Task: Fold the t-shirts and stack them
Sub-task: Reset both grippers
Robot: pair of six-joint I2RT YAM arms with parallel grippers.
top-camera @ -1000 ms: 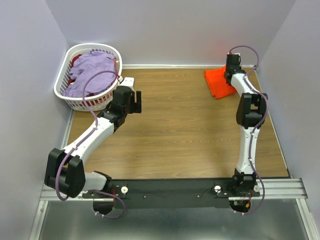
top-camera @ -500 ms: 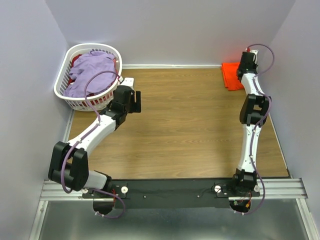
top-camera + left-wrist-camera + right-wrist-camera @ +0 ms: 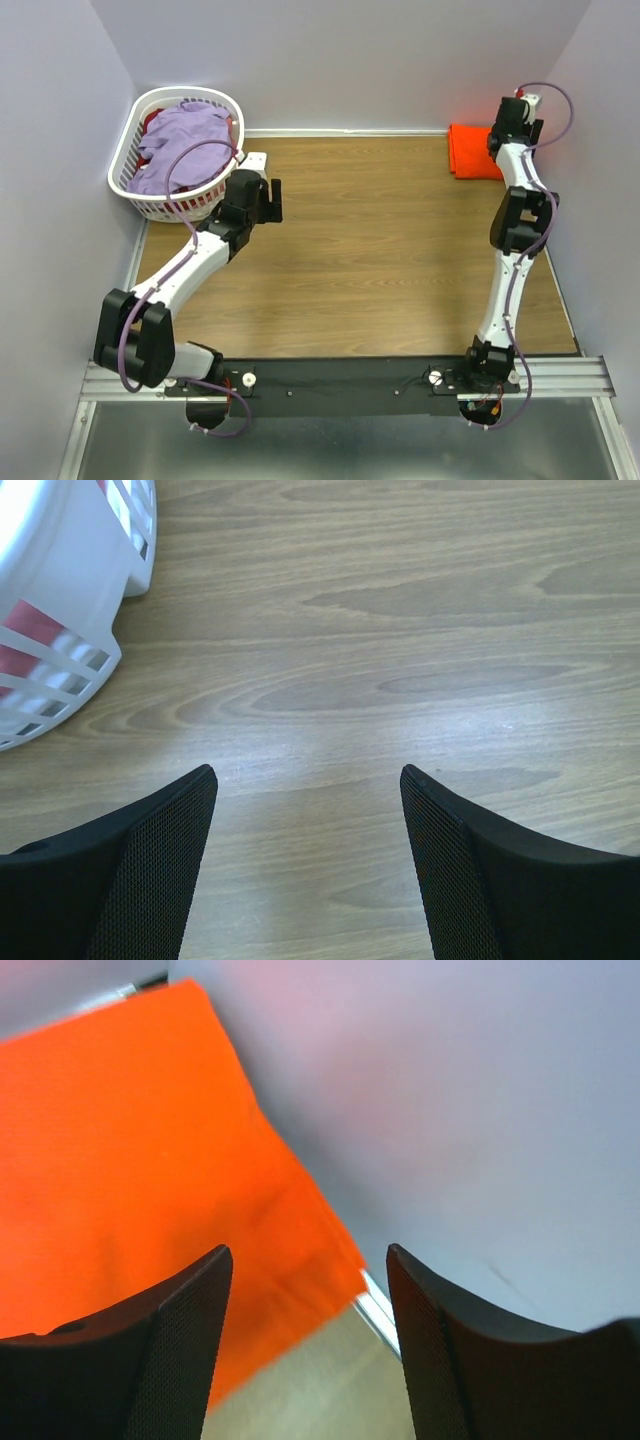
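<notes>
1. the right arm is standing stretched almost full length toward the far right corner of the table point(image 3: 370, 240), with its wrist up by the side wall.
2. the right gripper point(image 3: 517, 112) is hovering over the far right edge of the orange t-shirt point(image 3: 470, 152). in the wrist view its fingers are standing apart with nothing between them, so it is open and gripping nothing.
3. the orange t-shirt is lying folded flat on the wood in the far right corner, just beside the side wall.
4. the left arm is bending at the elbow, with the forearm angling toward the far right and the wrist sitting just beside the laundry basket point(image 3: 122, 160).
5. the left gripper point(image 3: 305, 775) is pointing down over bare wood. its fingers are spreading wide and holding nothing, and the basket's slotted wall is showing at the left of its wrist view.
6. the lavender t-shirt point(image 3: 185, 140) is lying crumpled on top inside the basket, and a red cloth point(image 3: 152, 122) is showing under it at the far left side.
</notes>
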